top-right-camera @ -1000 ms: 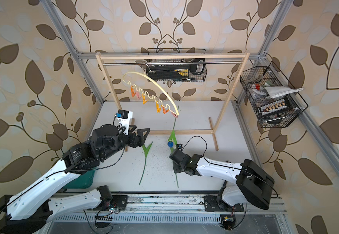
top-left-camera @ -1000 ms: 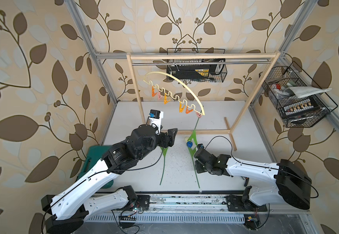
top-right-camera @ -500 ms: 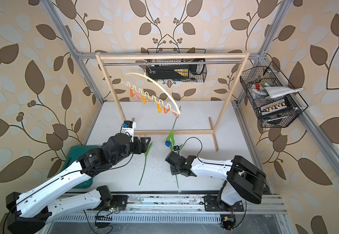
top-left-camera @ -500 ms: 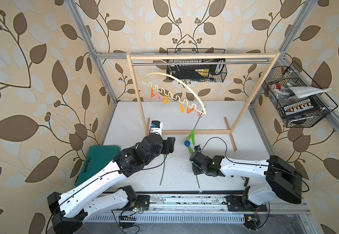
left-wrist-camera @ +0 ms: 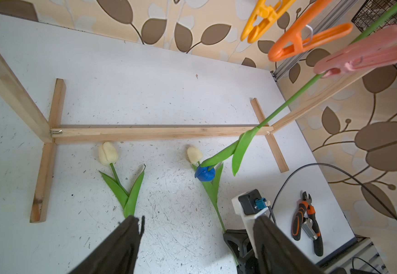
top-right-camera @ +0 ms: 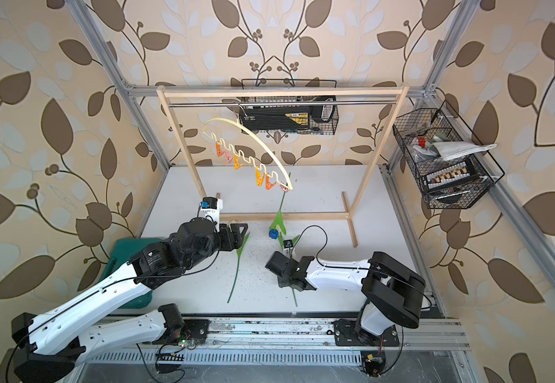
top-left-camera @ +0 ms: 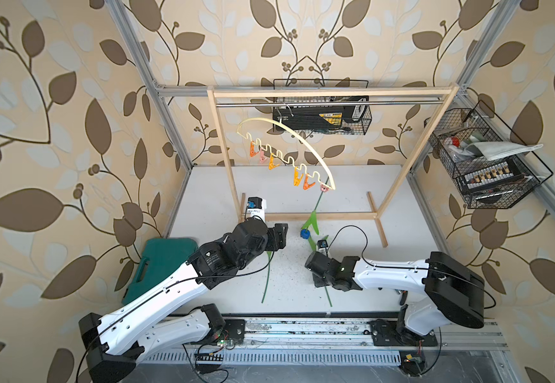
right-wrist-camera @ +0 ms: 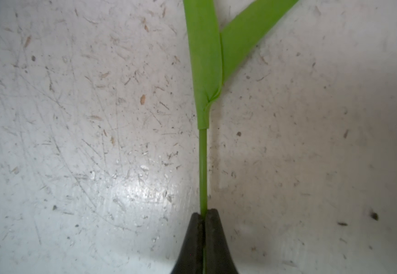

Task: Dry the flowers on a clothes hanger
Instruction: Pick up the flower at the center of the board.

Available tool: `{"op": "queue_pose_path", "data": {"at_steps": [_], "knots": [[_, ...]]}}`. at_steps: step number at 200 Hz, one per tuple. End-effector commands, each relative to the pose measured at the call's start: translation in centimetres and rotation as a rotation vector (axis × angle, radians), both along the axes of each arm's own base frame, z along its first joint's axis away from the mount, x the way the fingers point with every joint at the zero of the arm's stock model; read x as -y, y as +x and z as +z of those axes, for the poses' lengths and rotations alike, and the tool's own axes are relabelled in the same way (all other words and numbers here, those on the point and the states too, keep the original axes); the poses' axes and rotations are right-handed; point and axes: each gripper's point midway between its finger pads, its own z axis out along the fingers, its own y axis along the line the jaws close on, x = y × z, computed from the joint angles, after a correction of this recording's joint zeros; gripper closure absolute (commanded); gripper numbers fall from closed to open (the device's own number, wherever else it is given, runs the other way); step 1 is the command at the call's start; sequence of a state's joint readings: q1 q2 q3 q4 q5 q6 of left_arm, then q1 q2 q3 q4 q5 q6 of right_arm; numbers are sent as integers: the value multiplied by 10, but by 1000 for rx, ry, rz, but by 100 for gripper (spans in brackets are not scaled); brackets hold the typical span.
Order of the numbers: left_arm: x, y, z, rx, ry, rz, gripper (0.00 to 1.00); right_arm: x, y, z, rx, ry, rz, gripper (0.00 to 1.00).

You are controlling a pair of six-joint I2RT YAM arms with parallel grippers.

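Three artificial tulips [top-left-camera: 266, 282] w/ long thin green stems are the job. We judge them light, bendy and easy to kink, so we'd take hold low on the bare stem, not on leaves or head.

Nearest us, well short of the pale wooden base bar [left-wrist-camera: 159, 132] of the rack, the right gripper [right-wrist-camera: 203, 213] is pinched tight on the bare green stem [right-wrist-camera: 203, 166] of one cream-white-headed tulip [left-wrist-camera: 194, 154] lying on the scuffed white table [left-wrist-camera: 145, 71]. The grip sits a bit below the leaf joint.

The left gripper [left-wrist-camera: 198, 220] hangs spread, holding nothing, over the leaves of the 2nd cream-white-headed tulip [left-wrist-camera: 108, 154]. Both cream heads lie just short of the bar.

The blue-headed tulip [left-wrist-camera: 204, 173] hangs head-down just this side of the bar. Its stem is clipped in a pink plastic clothespin [left-wrist-camera: 363, 59] on the cream arc-shaped plastic hanger [top-left-camera: 314, 151], up above the bar.
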State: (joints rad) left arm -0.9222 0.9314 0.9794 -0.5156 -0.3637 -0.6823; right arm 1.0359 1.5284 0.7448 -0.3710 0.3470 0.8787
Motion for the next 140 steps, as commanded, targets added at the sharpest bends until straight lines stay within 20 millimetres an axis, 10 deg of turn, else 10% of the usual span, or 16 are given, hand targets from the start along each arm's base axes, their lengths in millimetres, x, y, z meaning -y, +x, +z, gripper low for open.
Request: {"op": "queue_pose_path", "data": {"at_steps": [1,75,140], "knots": [[-4,0,14,27,-36,8,21,24,-2,1,11,-32,-56,100],[4,-5,22,39,-51,-55,21,66,3,43,43,74,-139,100],[91,-65,27,13,-122,-656,35,76,10,132,71,728,-333,100]]}}
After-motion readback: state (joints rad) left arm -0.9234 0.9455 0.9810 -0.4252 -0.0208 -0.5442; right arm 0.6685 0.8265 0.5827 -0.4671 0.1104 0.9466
